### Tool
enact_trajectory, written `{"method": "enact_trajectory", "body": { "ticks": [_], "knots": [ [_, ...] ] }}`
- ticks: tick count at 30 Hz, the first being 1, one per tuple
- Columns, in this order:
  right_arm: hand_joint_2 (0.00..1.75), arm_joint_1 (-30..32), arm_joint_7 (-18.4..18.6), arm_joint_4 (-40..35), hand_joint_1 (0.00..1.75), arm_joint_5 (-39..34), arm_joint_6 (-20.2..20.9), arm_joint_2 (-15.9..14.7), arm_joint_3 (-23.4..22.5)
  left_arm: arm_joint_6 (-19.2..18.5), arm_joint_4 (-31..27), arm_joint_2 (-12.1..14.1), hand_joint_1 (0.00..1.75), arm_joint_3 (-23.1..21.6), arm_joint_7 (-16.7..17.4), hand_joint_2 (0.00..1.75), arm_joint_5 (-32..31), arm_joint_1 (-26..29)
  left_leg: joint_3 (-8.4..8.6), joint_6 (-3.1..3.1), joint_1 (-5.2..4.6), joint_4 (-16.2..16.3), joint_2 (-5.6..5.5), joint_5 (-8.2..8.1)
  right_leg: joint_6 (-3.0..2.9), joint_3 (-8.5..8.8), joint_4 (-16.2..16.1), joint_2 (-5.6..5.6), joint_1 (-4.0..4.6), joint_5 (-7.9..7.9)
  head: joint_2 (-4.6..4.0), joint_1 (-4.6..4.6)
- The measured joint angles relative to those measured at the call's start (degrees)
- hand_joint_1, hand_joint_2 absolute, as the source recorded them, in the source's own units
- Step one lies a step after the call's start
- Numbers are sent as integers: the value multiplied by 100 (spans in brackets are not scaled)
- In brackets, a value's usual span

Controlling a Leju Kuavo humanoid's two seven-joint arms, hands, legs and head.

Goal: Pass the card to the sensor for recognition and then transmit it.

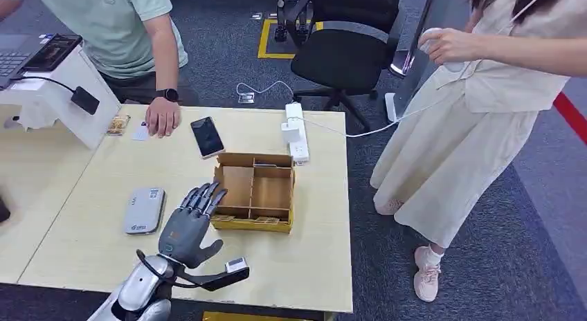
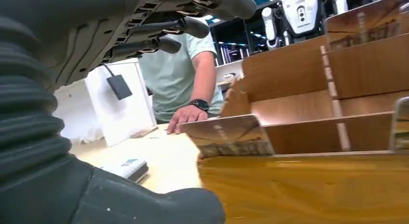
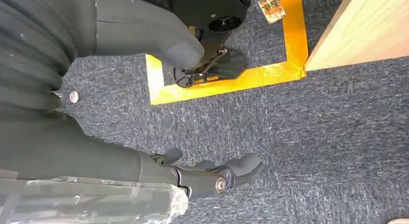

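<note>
My left hand (image 1: 187,227) hovers over the table with nothing in it, its fingers (image 1: 204,196) stretched toward the front left corner of a compartmented cardboard box (image 1: 255,191). Its dark fingers (image 2: 164,26) reach above the box wall (image 2: 299,84) in the left wrist view. Patterned pieces that may be cards lie in the box's front row (image 1: 250,218). A flat grey sensor (image 1: 144,210) lies just left of this hand, and also shows low on the table as the sensor (image 2: 128,167). A small white card (image 1: 140,133) lies beside a person's hand (image 1: 163,117). My right hand (image 3: 212,178) hangs over carpet, holding nothing.
A black phone (image 1: 207,136) and a white power strip (image 1: 296,131) lie behind the box. A white stand (image 1: 66,93) with a laptop stands at the far left. One person sits behind the table; another stands at the right beside an office chair (image 1: 342,54).
</note>
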Motion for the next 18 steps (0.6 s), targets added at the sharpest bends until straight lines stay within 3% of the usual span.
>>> {"method": "enact_trajectory", "body": {
  "ticks": [18],
  "knots": [
    [175, -4, 20, 2, 0, 20, -24, 2, 94, 2, 547, -92, 0, -138, 109, 175, 13, -521, 0, 0, 0, 0, 1, 0, 0, 0, 0, 1, 0, 0, 0, 0]
  ]
}}
